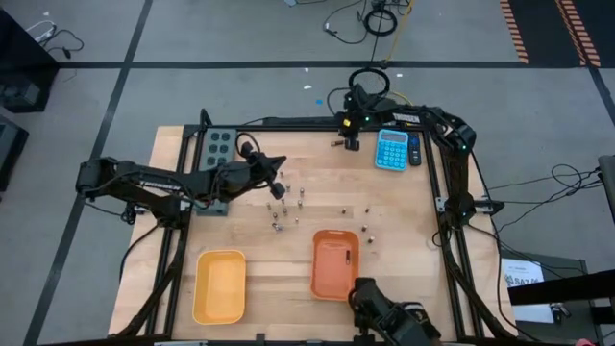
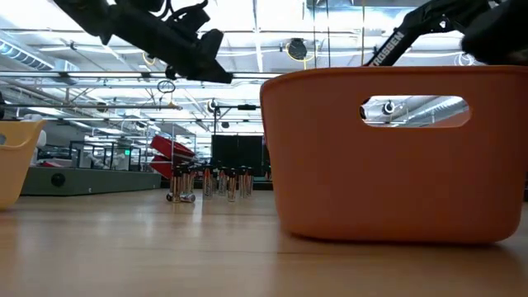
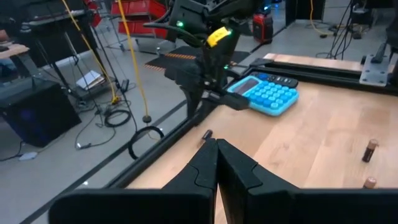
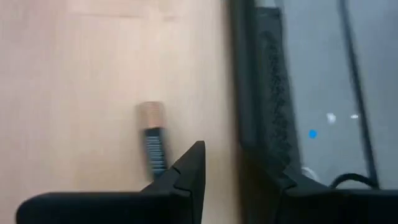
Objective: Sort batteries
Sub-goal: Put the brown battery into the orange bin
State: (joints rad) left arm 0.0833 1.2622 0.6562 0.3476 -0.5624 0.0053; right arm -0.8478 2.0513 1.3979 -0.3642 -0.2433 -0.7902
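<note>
Several small batteries (image 1: 283, 202) stand and lie mid-table, seen as a cluster (image 2: 206, 183) in the low view. A few more batteries (image 1: 365, 229) are scattered to their right. One battery (image 1: 346, 256) lies in the orange tray (image 1: 322, 279). My left gripper (image 1: 282, 183) hovers shut above the cluster, raised off the table (image 2: 210, 62), with nothing visible between its fingers (image 3: 216, 144). My right gripper (image 1: 344, 144) is nearly shut, low at the table's far edge. A lone battery (image 4: 152, 140) lies there beside one of its fingers (image 4: 189, 168). My right gripper comes down at the far edge with one finger right beside the lying battery's end (image 4: 157, 168). The battery lies flat on the wood, outside the gap between the fingers. I cannot tell whether the finger touches it.
A yellow tray (image 1: 202, 308) sits near the front left, the orange tray (image 2: 396, 206) beside it. A blue calculator (image 1: 392, 149) and a grey power strip (image 1: 216, 144) lie at the far side. The black frame rail (image 4: 255, 93) runs along the far edge.
</note>
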